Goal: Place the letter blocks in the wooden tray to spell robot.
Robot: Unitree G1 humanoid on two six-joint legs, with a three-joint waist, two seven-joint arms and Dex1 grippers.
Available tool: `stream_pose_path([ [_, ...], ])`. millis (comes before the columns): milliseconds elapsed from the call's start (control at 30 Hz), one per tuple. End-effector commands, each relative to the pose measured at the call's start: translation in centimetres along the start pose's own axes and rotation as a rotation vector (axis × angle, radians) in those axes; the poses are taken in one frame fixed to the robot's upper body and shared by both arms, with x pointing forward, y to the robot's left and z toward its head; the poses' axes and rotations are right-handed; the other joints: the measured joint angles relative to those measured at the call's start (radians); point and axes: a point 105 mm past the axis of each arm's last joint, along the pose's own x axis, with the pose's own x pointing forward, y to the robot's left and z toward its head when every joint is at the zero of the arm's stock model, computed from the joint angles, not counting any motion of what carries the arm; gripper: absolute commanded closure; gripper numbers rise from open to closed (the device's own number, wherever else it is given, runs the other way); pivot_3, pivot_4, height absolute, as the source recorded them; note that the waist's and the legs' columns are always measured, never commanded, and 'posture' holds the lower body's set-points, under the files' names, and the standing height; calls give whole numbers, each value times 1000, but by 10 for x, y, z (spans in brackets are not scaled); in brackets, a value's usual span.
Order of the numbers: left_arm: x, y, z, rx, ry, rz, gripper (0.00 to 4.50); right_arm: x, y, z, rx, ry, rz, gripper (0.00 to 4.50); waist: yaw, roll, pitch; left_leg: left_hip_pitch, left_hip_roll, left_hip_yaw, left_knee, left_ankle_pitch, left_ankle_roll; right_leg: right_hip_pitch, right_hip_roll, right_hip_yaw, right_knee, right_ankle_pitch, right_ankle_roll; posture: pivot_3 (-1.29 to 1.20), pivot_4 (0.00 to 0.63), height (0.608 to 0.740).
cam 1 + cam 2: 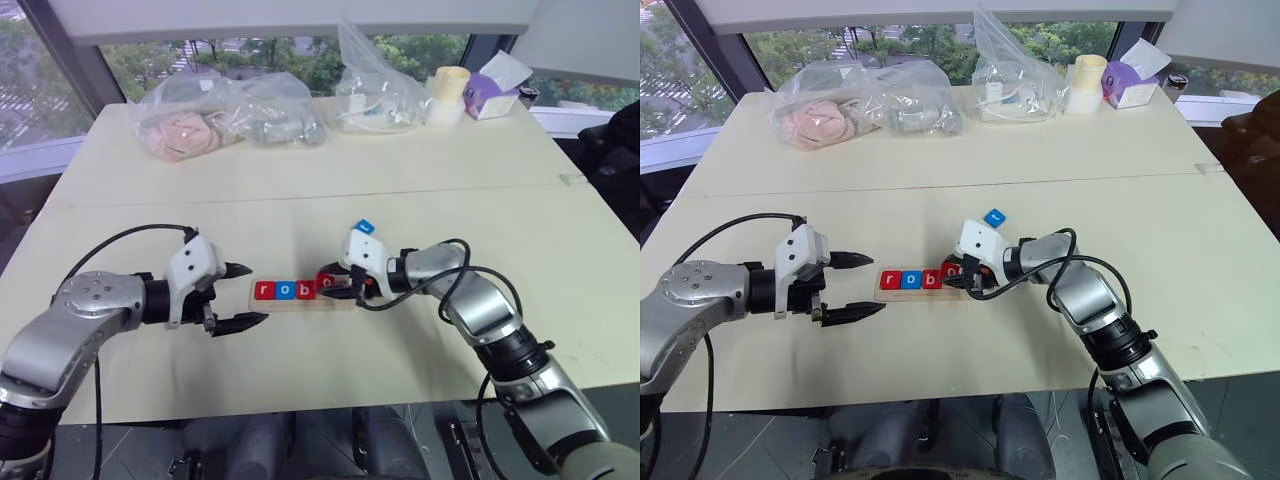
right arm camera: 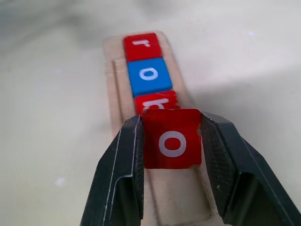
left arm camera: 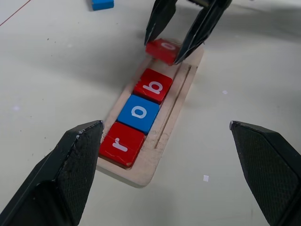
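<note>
Wooden tray (image 3: 175,101) holds three letter blocks (image 3: 139,113) (r, o, b).

tiles in tray (image 3: 162,141): red r (image 3: 121,143) | blue o (image 3: 139,112) | red b (image 3: 153,85) | gripper-held: red o (image 2: 171,139)

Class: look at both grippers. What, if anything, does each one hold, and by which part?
The right gripper holds the red "o" block by its two opposite side edges, above the tray. The left gripper holds nothing; its jaws are open.
</note>
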Motion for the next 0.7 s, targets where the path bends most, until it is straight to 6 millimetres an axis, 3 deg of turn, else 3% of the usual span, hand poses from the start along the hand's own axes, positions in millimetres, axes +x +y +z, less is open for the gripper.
stream_pose_path([
  [33,0,-1,8,37,-22,1,0,-6,2,5,-25,0,-4,3353,0,0,0,0,0,0,0,0,0,0,0,0,0,0,0,0,150,740],
  [333,3,0,10,42,-27,-4,0,3,-1,-4,-27,34,-3,3353,-1,0,0,0,0,0,0,0,0,0,0,0,0,0,0,0,150,740],
  [367,3,0,10,42,-27,-4,0,4,0,-6,-31,38,5,2290,-1,0,0,0,0,0,0,0,0,0,0,0,0,0,0,0,150,740],
  [500,2,1,9,40,-24,7,0,6,-10,0,-62,3,-51,238,-1,0,0,0,0,0,0,0,0,0,0,0,0,0,0,0,150,740],
  [533,1,1,8,39,-23,9,0,4,-14,3,-64,-9,-66,25,-1,0,0,0,0,0,0,0,0,0,0,0,0,0,0,0,150,740],
  [700,1,-1,8,35,-24,13,0,-8,-19,4,-75,-19,-93,25,1,0,0,0,0,0,0,0,0,0,0,0,0,0,0,0,150,740],
])
